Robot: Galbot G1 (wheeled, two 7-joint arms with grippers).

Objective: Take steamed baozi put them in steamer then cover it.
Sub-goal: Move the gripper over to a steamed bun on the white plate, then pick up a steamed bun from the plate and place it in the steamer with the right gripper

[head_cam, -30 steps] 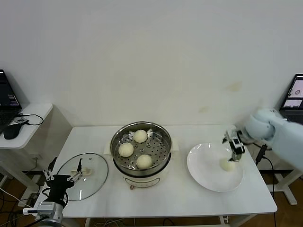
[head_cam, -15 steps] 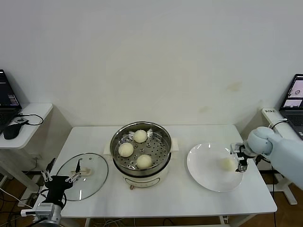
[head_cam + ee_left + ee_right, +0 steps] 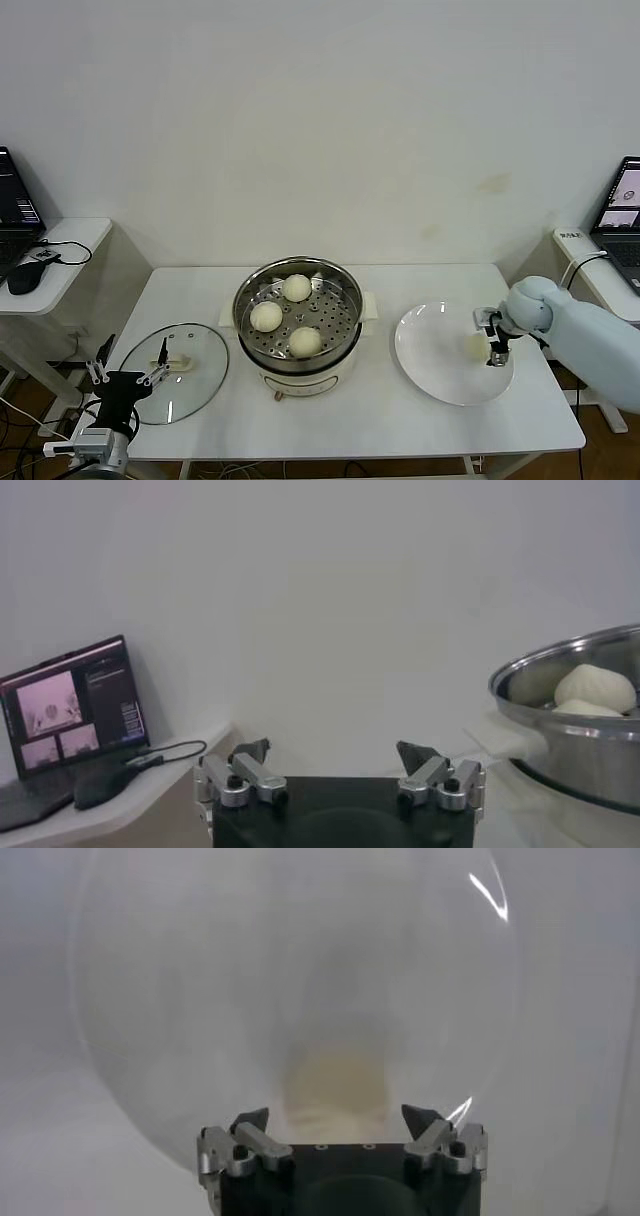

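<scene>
Since half a second ago the right gripper (image 3: 490, 341) has been drawn slightly inward over the smooth white plate (image 3: 430, 365), and its fingers are spread on either side of the last round bun (image 3: 476, 346), at about 3 o'clock on the plate, without clamping it. Three smooth cream buns (image 3: 266, 316) are seen on the perforated tray of the shiny steel steamer (image 3: 298, 312). The round glass lid (image 3: 177, 372) lies at its 9 o'clock, by the parked, open left gripper (image 3: 125, 381).
</scene>
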